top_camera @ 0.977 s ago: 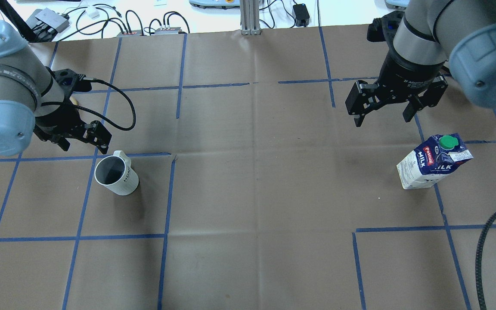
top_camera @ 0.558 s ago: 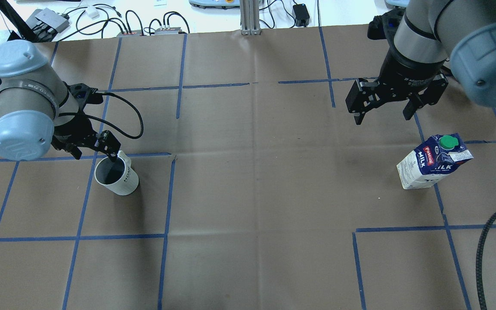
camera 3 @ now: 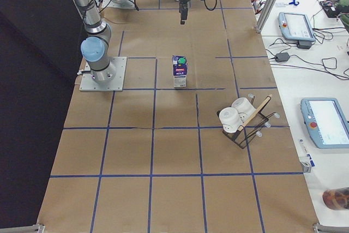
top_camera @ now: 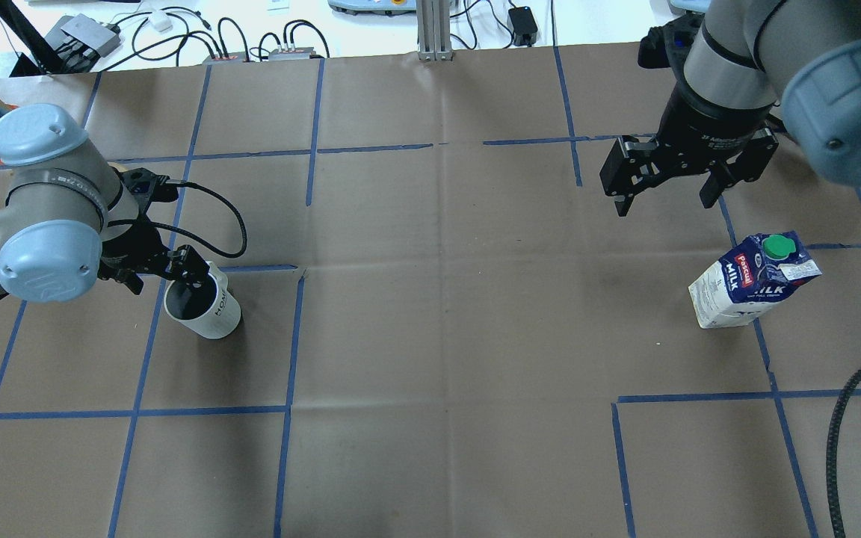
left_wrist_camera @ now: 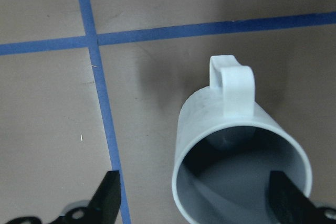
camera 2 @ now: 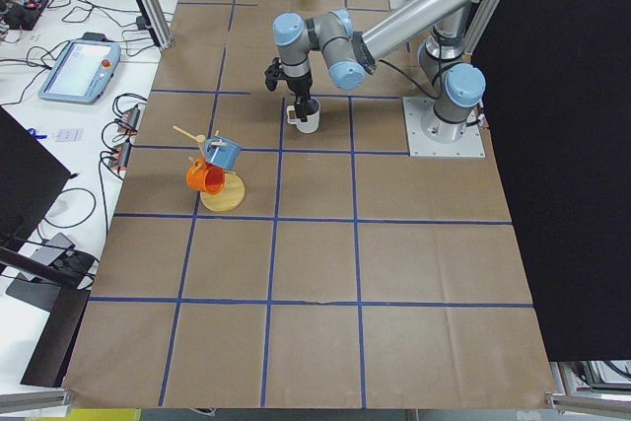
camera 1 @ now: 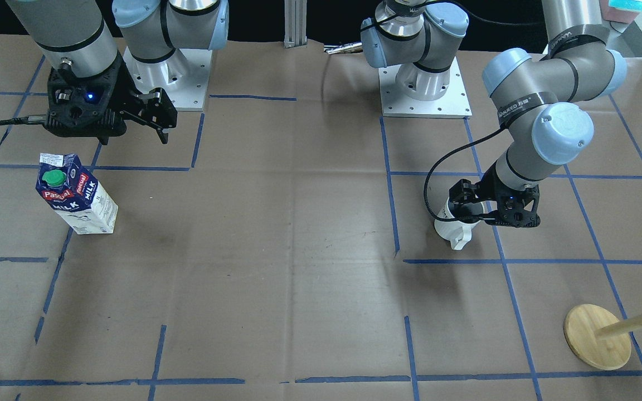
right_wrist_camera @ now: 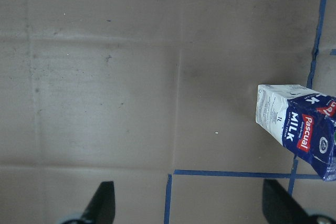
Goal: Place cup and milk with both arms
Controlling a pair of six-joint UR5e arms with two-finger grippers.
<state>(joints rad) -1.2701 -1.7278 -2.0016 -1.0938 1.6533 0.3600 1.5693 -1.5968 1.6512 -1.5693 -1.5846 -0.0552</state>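
The cup (top_camera: pixel 210 317) stands upright on the table's left, handle toward the far side; it also shows in the front view (camera 1: pixel 455 231) and the left wrist view (left_wrist_camera: pixel 236 145). My left gripper (top_camera: pixel 161 278) is open and low over it. One finger (left_wrist_camera: pixel 286 198) is above the cup's opening, the other (left_wrist_camera: pixel 107 198) outside its wall. The milk (top_camera: pixel 752 280) stands upright on the right, seen too in the front view (camera 1: pixel 76 197) and the right wrist view (right_wrist_camera: pixel 299 127). My right gripper (top_camera: pixel 662 200) is open and empty, high above the table, beyond the carton.
A wooden mug tree (camera 1: pixel 599 334) with a blue and an orange cup stands at the table's left end. A black wire rack (camera 3: pixel 242 115) with white mugs stands at the right end. A black cable (top_camera: pixel 849 418) hangs at the near right. The arm base plates (camera 1: pixel 424 89) sit behind.
My left arm has swung in and come down over the cup; one finger now sits above its opening. The right gripper has hardly moved. Cup and milk stayed put.
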